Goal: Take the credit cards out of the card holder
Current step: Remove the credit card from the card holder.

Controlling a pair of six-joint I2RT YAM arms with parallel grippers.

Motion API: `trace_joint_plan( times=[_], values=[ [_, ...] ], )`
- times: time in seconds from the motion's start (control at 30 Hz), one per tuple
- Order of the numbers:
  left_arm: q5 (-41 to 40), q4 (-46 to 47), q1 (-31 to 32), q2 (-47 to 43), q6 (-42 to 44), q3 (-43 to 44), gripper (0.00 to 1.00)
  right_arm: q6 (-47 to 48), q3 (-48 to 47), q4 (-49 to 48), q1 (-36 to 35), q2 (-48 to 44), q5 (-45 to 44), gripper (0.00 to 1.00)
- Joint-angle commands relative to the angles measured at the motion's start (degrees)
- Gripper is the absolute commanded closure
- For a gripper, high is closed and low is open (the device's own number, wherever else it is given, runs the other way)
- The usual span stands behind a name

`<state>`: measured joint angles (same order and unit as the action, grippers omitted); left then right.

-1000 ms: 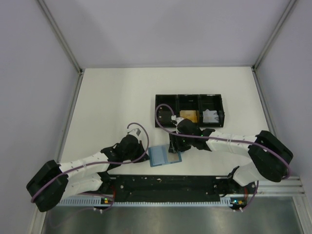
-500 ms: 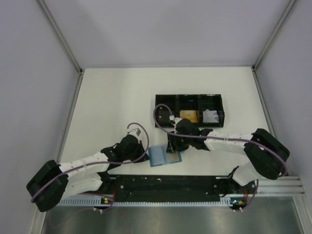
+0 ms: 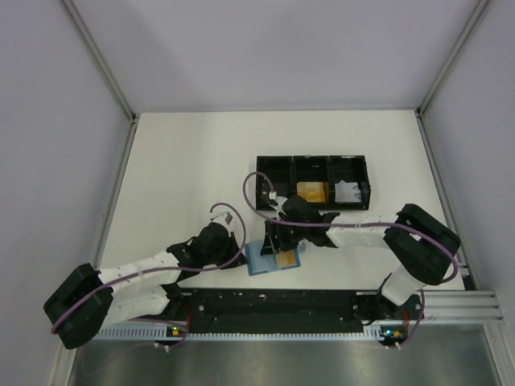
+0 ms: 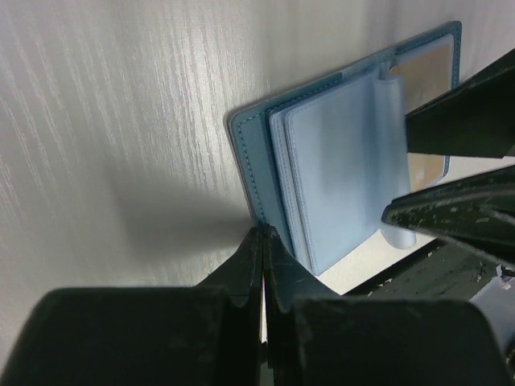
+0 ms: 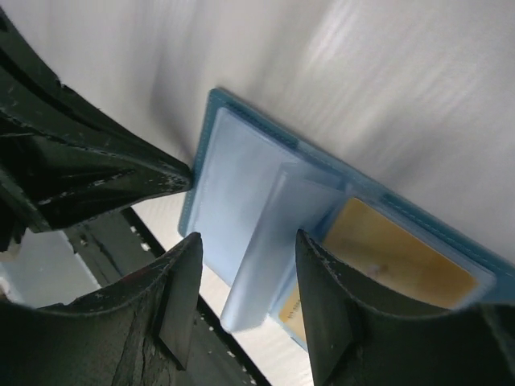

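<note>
since the card holder (image 3: pixel 272 259) lies open, step in hand: turning its middle flap over to the left, with the right arm lowered over it
card holder: flat on the surface just ahead of the arm bases, between the two pincers, pale blue inner faces up and a loose middle flap showing
left pincer (image 4: pixel 261 233): tips pressed together and empty, touching the teal cover's edge. it looks to be bracing the holder, though i cannot tell if it bears down
right pincer (image 5: pixel 248 237): fingers parted, gripping nothing, pushing the middle flap leftward
orange-gold card (image 5: pixel 394 257): tucked in a slot on the leaf beyond the flap, most of its face exposed
black tray (image 3: pixel 312 161): well behind the holder. an orange-gold card (image 3: pixel 312 191) lies in the middle compartment and a white wad (image 3: pixel 348 191) in the right one
black card: not seen in any view
progress: judged partway, since one card lies in the tray and one sits in its slot
next move calls for: carrying the right pincer on leftward, then laying the flap down on the left leaf while the left holds the cover down
</note>
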<state>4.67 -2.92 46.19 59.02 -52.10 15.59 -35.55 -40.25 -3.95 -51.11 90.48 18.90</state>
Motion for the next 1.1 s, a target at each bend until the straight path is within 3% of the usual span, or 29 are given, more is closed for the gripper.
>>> trace_joint_plan(
  times=[0.0,0.27,0.43,0.6,0.87,1.07],
  values=[
    [-0.2,2.5,0.4,-0.4,-1.3,-1.4,1.00,-1.5,-5.8,-4.2,-3.7,2.6,4.1,0.50],
    [-4.0,0.9,0.5,-6.5,-4.5,-3.7,0.96,-0.9,-11.3,-3.5,-6.5,5.0,6.1,0.50],
    [-10.7,-5.4,0.5,-17.7,-5.2,-4.0,0.87,3.5,-11.3,3.1,-6.5,-0.5,1.6,0.50],
    [-11.1,-8.2,0.5,-22.6,-3.9,-2.2,0.85,5.8,-9.2,10.6,-4.7,-8.0,-5.9,0.50],
    [-0.8,-3.2,0.9,-14.0,-1.8,3.3,0.81,5.3,0.5,13.0,2.2,-14.0,-9.8,0.47],
    [0.4,2.4,3.4,-4.2,-1.3,6.4,0.81,4.6,2.5,11.0,2.5,-12.4,-9.8,0.47]
  ],
)
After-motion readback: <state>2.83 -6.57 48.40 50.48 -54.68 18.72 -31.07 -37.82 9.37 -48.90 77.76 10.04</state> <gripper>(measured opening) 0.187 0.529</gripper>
